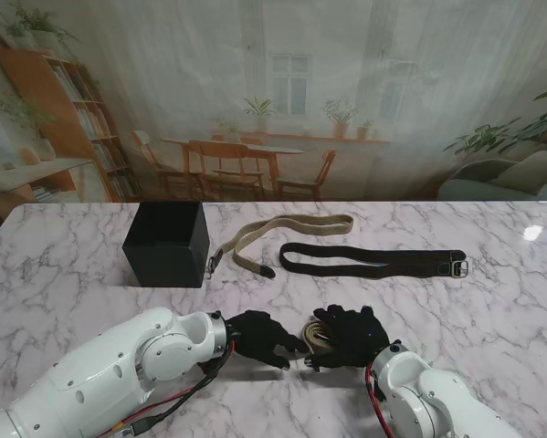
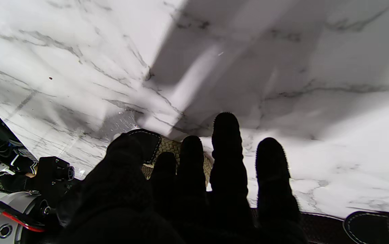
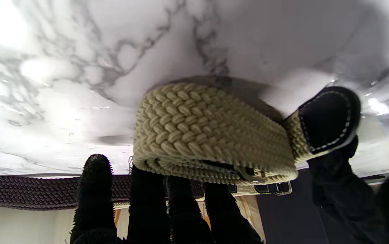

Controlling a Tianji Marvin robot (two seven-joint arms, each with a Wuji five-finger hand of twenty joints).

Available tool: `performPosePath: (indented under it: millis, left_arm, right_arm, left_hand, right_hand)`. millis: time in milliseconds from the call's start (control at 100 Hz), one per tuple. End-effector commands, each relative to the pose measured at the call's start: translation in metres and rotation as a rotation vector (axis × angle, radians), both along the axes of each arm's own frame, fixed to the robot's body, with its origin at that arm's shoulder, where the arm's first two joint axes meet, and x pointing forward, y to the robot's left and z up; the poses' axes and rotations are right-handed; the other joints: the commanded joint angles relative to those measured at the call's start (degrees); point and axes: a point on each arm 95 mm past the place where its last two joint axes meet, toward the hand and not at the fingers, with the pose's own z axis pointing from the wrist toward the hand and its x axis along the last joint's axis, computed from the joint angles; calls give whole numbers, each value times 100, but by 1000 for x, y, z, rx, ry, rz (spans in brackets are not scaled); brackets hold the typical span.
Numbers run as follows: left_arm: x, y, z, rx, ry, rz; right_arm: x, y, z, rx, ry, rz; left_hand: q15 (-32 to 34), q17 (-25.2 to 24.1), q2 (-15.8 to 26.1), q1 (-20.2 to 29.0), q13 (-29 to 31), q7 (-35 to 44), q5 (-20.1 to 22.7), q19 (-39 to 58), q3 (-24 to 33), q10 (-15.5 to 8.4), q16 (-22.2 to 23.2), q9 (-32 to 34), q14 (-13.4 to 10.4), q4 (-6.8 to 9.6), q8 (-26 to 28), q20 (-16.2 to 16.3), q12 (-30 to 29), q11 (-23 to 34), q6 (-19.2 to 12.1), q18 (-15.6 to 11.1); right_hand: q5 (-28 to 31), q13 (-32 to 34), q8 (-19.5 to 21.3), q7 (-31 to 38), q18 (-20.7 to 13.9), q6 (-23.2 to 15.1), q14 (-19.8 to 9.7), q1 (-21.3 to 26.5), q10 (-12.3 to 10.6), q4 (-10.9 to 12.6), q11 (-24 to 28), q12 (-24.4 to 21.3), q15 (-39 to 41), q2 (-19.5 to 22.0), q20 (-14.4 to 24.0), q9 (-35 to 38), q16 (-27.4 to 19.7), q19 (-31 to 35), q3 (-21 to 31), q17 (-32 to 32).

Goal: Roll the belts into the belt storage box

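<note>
The marble worktop (image 1: 456,301) carries a black storage box (image 1: 166,244) at far left. A black belt (image 1: 373,261) and a tan belt (image 1: 291,233) lie flat beside it, unrolled. Nearer to me, the right hand (image 1: 353,336) is open around a coiled woven belt (image 3: 211,135). The left hand (image 1: 262,336) rests beside the coil, fingers spread, empty.

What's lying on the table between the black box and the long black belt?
A tan belt, unrolled and folded on itself, lies between the box and the black belt. The stand's view shows it.
</note>
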Motion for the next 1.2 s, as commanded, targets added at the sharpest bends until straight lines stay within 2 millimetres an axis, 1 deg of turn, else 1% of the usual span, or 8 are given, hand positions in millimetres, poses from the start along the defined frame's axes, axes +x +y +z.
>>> performPosePath:
  millis: [0,190,380,640,840,890,1050,1190]
  left_arm:
    - [-8,7,-19,55,50,4]
    - [-9,7,-19,56,50,0]
    - [-9,7,-19,55,48,0]
    - [-9,7,-19,54,48,-1]
    - [-10,8,-19,53,48,-3]
    - [-10,8,-19,53,46,-3]
    - [-10,10,-18,52,38,-4]
    - [-10,14,-16,52,26,2]
  right_arm:
    - [-17,0,-27,-43,75,-4]
    - [-18,3,-27,-96,58,2]
    - [-19,5,-25,-137,-5,5]
    - [-20,11,-26,-139,-35,-43]
    - [-19,13,-29,-154,-39,-50]
    - [-19,13,-29,-155,-45,-53]
    - [-19,10,-27,-163,-71,-49]
    - [-19,8,-24,-163,-77,-45]
  left_hand:
    - [-1027,-48,194,107,-272,-210,-256,-11,-111,28,-646,-234,577,52,-117,140,-6,-66,118,88]
    - [-1021,-42,202,109,-270,-206,-250,-7,-115,31,-643,-222,571,51,-126,140,-5,-63,109,78]
    - [-1022,-42,202,119,-278,-209,-268,-7,-114,41,-643,-253,568,50,-134,138,-9,-75,110,78]
    - [-1014,-33,198,138,-267,-200,-253,9,-113,39,-640,-240,581,50,-138,145,-8,-66,119,76]
    - [-1013,-27,204,140,-266,-190,-241,12,-113,40,-640,-235,581,49,-137,144,-9,-67,110,68]
    - [-1015,-25,209,147,-272,-189,-241,15,-110,48,-641,-233,581,50,-137,145,-9,-67,117,70]
    - [-1010,-18,210,147,-265,-178,-228,23,-115,37,-639,-230,576,49,-132,147,-8,-65,99,67]
    - [-1007,-13,215,156,-266,-170,-219,29,-112,47,-638,-227,586,49,-128,148,-6,-63,97,62]
  right_hand:
    - [-152,59,27,-120,301,193,428,73,137,-40,-102,-35,-5562,-298,-104,-79,-1201,-131,158,-101]
    - [-8,181,443,34,227,89,54,1045,-36,85,424,264,-5311,-760,-12,56,-950,3,-3,-52]
    - [250,65,748,219,128,161,-38,963,25,61,553,496,-5239,-752,149,-36,-783,62,-13,-149]
    - [405,81,954,258,293,233,245,732,150,33,602,503,-5319,-224,142,36,-874,2,-137,-254]
    - [423,484,1452,269,328,99,60,2382,63,384,1005,826,-4804,-644,253,8,-591,386,-302,89]
    - [418,636,1538,270,345,85,11,2668,67,493,1170,978,-4493,-811,349,41,-376,615,-105,277]
    - [418,1138,1620,303,24,18,-121,2589,46,474,1694,1423,-3407,-1420,806,206,191,1722,1838,1183]
    - [407,1645,1598,414,-452,-58,-232,2700,4,443,2069,1694,-2638,-1647,918,418,515,2392,2330,1898]
